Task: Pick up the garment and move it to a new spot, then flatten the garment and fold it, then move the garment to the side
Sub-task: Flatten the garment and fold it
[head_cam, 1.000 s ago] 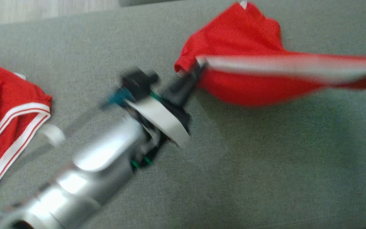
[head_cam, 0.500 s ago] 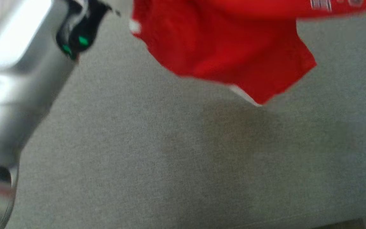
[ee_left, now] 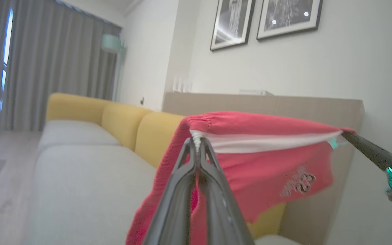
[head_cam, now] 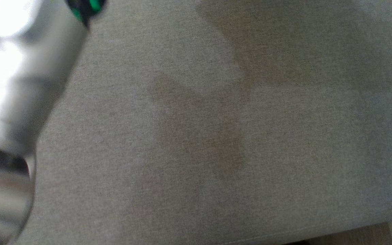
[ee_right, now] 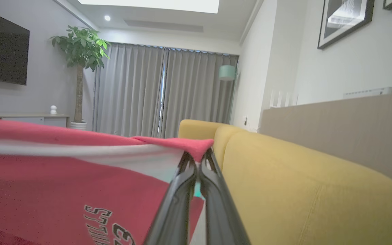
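Garment (ee_left: 267,170) stretched aloft | left gripper (ee_left: 196,143) clamped on waistband end | right gripper (ee_right: 197,158) clamped on other end

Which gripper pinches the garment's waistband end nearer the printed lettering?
The right gripper: the lettering on the red garment sits just below its fingers, farther from the left gripper.

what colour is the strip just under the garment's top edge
The strip is white, on a red garment; clearest in the left wrist view.
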You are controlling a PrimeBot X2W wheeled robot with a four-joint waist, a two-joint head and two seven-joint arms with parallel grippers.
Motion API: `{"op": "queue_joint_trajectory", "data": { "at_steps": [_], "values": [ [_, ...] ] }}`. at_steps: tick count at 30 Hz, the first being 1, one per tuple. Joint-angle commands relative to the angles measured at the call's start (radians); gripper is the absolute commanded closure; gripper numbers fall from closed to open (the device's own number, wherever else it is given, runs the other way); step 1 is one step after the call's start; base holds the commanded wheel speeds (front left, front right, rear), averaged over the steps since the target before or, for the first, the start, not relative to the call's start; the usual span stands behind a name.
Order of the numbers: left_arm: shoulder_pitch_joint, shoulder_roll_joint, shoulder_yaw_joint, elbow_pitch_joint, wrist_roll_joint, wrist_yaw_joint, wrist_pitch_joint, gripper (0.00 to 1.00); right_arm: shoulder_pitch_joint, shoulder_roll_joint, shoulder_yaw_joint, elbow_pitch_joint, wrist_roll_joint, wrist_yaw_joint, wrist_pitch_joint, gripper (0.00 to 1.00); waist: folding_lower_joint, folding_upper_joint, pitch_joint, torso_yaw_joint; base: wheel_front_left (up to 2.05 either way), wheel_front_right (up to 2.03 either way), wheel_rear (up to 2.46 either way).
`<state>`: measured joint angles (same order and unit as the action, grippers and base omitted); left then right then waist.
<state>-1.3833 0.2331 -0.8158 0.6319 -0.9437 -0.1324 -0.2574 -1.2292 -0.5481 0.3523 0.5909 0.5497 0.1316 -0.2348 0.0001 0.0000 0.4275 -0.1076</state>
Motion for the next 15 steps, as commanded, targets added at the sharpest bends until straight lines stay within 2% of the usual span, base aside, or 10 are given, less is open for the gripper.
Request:
{"op": "queue_joint_trajectory", "data": {
  "at_steps": [1,8,15],
  "values": [
    [0.009,0.046,0.015,-0.027,-0.011,0.002,-0.004,1.00,0.036,-0.025,-0.004,-0.022,0.014,-0.001,-0.011,1.00,-0.0001,0.0000,0.002,-0.003,0.00,0.00,0.00],
    [0.334,0.096,-0.026,-0.138,-0.051,0.002,-0.004,1.00,0.317,-0.054,-0.013,-0.064,0.087,-0.001,-0.023,1.00,-0.0001,0.0000,-0.020,-0.015,0.00,0.00,0.00],
    [0.711,0.112,-0.070,-0.246,-0.010,0.002,-0.004,1.00,0.719,-0.113,-0.085,-0.160,0.168,-0.001,-0.012,1.00,-0.0001,0.0000,-0.132,-0.004,0.00,0.00,0.00]
  ]
}}
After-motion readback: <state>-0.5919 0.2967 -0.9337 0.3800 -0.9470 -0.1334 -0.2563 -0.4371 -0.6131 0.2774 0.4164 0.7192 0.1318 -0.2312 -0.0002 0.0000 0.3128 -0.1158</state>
